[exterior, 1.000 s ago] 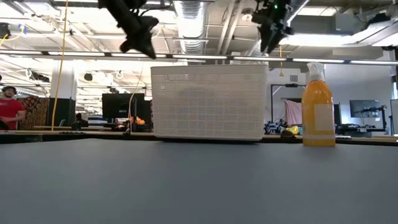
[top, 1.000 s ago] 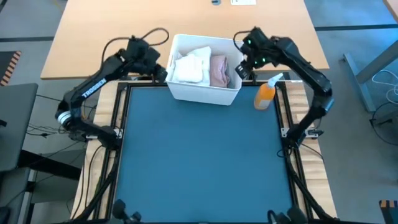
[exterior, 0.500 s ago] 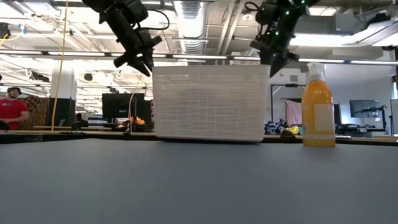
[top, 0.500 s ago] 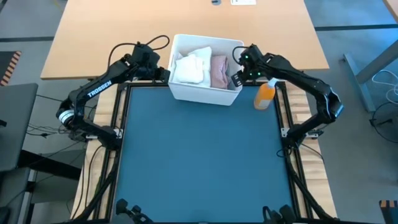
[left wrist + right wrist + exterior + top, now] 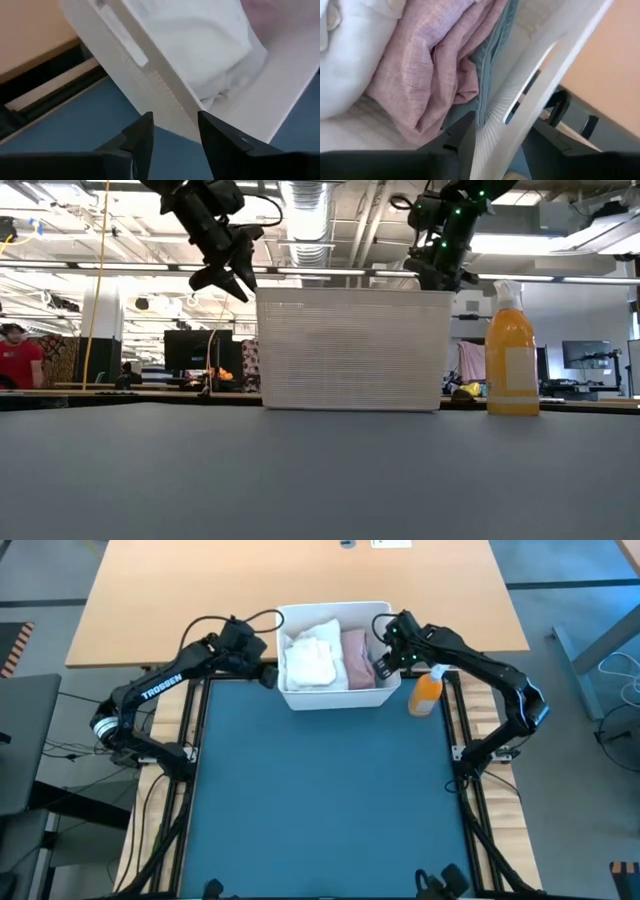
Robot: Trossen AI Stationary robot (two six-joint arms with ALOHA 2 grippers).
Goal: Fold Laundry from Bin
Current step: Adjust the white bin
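Observation:
The white bin [image 5: 335, 610] stands on the far edge of the teal mat [image 5: 320, 800]. Inside it the laundry lies bunched: white cloth [image 5: 308, 655] on the left, a pink piece [image 5: 358, 658] on the right, and a grey-blue piece [image 5: 492, 55] against the right wall. My left gripper [image 5: 266, 673] hangs open just outside the bin's left wall, near the front corner, a little above the rim [image 5: 150, 70]. My right gripper [image 5: 383, 660] sits over the bin's right wall, one finger on each side of it. My right gripper straddles the bin's right wall [image 5: 505, 135] just beside the handle slot [image 5: 525, 95]. One finger is inside next to the grey-blue cloth and one is outside. The fingers come from above, slanting down, and the wall fills the gap between them. The bin stays flat on the mat.
An orange spray bottle [image 5: 427, 692] stands upright on the mat just right of the bin, close to my right arm. The tan tabletop [image 5: 200, 590] runs on behind the bin. People and desks show far off in the room [image 5: 15, 355].
My left gripper has opened and has come down toward the bin's left wall. My right gripper has come down onto the bin's right wall. The bin has turned from askew to square with the mat and has slid a little toward the table's right edge.

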